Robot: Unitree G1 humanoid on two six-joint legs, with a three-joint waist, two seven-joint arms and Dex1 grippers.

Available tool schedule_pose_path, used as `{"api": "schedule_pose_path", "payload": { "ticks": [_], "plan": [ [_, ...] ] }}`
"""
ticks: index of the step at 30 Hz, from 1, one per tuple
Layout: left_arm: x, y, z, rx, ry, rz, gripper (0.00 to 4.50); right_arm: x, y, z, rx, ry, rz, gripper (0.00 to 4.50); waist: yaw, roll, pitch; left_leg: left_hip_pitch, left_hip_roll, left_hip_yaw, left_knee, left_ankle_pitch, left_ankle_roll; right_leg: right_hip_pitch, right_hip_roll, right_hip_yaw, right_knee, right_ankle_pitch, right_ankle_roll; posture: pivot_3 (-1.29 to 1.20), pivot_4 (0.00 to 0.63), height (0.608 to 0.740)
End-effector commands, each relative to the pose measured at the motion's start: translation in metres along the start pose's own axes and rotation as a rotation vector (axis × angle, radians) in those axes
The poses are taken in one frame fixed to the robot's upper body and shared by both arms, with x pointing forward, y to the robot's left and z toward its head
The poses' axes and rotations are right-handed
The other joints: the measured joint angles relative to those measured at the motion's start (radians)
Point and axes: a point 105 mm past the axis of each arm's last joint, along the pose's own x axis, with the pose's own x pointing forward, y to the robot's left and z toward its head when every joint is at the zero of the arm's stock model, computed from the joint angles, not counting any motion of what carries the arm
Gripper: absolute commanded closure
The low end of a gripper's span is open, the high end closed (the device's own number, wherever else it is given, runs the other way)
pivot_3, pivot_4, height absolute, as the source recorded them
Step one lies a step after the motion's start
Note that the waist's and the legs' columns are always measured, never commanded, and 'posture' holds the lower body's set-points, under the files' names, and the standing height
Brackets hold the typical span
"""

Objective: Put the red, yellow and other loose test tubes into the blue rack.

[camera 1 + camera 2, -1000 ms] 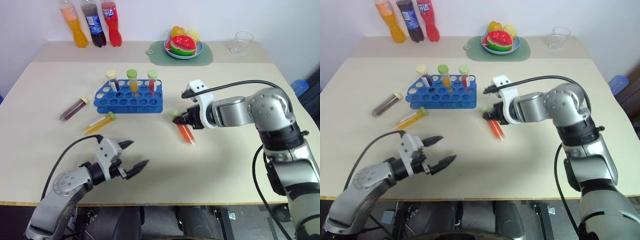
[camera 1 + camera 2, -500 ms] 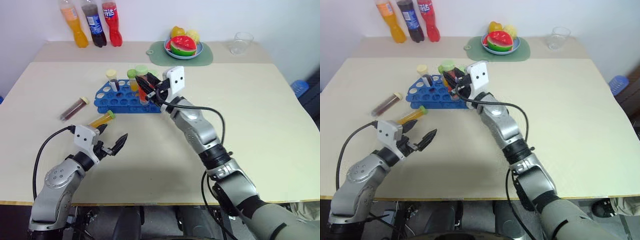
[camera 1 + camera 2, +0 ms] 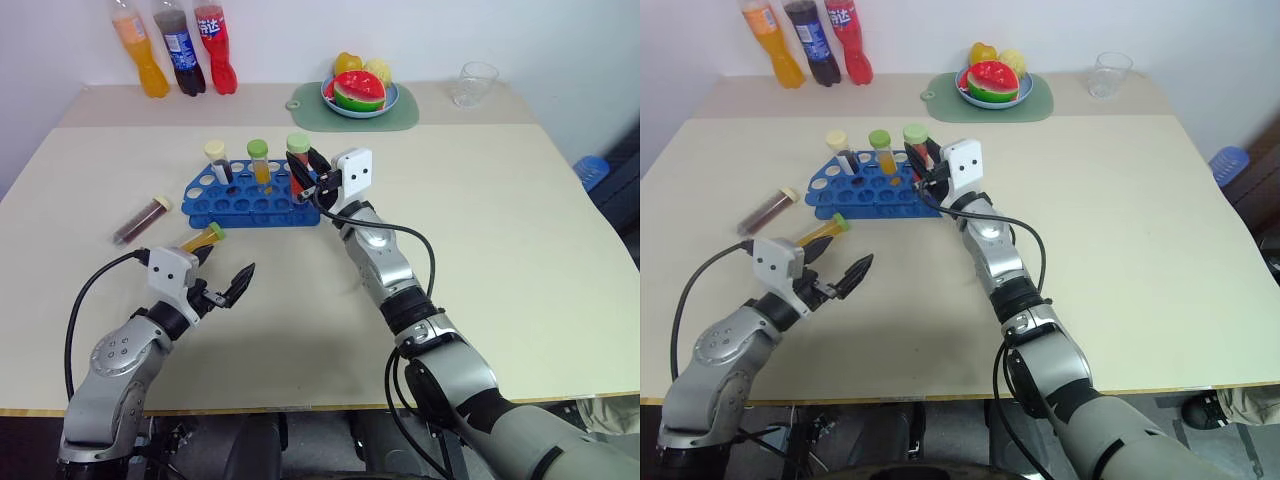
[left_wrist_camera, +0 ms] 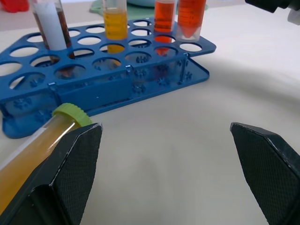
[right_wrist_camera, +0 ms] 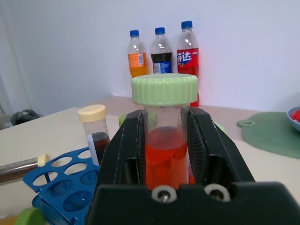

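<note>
Landmark: the blue rack, standing on the table. The right gripper is clamped on the red tube, just under its green cap; tube upright, held over the rack's right end, its lower tip at or just above one of the end holes — whether it has entered a hole cannot be told. Three capped tubes stand in the rack's back row: a dark one with a cream cap, a yellow one with a green cap, and a red-orange one just beside the held tube. The yellow tube lies on its side on the table just in front of the rack's left front corner, green cap towards the rack. The maroon tube lies on its side to the left of the rack, apart from it, cream cap end nearest the rack. The left gripper hovers in front of the rack, near the yellow tube's body, fingers spread wide with nothing between them.
</note>
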Motion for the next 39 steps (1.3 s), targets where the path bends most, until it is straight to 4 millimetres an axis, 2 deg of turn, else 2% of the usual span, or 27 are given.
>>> {"api": "schedule_pose_path", "payload": {
  "ticks": [1,10,17,26,32,39],
  "plan": [
    [0.001,-0.004,0.014,0.030,-0.040,-0.016,0.00,0.003,0.004,0.009,-0.009,-0.042,0.018,3.74,0.000,0.000,0.000,0.000,0.000,0.000,0.000,0.000,0.000,0.000,0.000,0.000,0.000,0.000,0.000,0.00,0.150,0.734],
    [0.001,-0.005,0.015,0.031,-0.036,-0.021,0.00,0.001,0.003,0.000,-0.008,-0.008,0.011,3.74,-0.001,0.000,0.000,0.000,0.000,0.000,0.000,0.000,0.000,0.000,0.000,0.000,0.000,0.000,0.000,0.00,0.150,0.734],
    [-0.002,-0.005,0.013,0.029,-0.031,-0.015,0.00,-0.001,0.013,-0.005,0.005,0.002,0.065,3.74,-0.002,0.000,0.000,0.000,0.000,0.000,0.000,0.000,0.000,0.000,0.000,0.000,0.000,0.000,0.000,0.00,0.150,0.734],
    [-0.003,-0.004,0.010,0.028,-0.027,-0.011,0.00,0.000,0.006,-0.008,-0.019,0.018,0.026,3.74,-0.001,0.000,0.000,0.001,0.000,0.000,0.000,0.000,0.000,0.000,0.000,0.000,0.001,0.000,0.000,0.00,0.150,0.734],
    [-0.003,-0.002,0.009,0.028,-0.027,-0.008,0.00,-0.007,-0.003,-0.011,-0.027,0.026,0.009,3.74,-0.001,0.000,0.000,0.001,0.000,0.000,0.000,0.000,0.000,0.001,0.000,0.000,0.001,0.000,0.000,0.00,0.150,0.734],
    [-0.002,-0.002,0.008,0.028,-0.025,-0.012,0.00,-0.011,0.000,-0.015,-0.034,0.042,0.036,3.74,-0.001,0.000,0.000,0.001,0.000,0.000,0.000,0.000,0.000,0.001,0.000,0.000,0.001,0.000,0.000,0.00,0.150,0.734]
  ]
}}
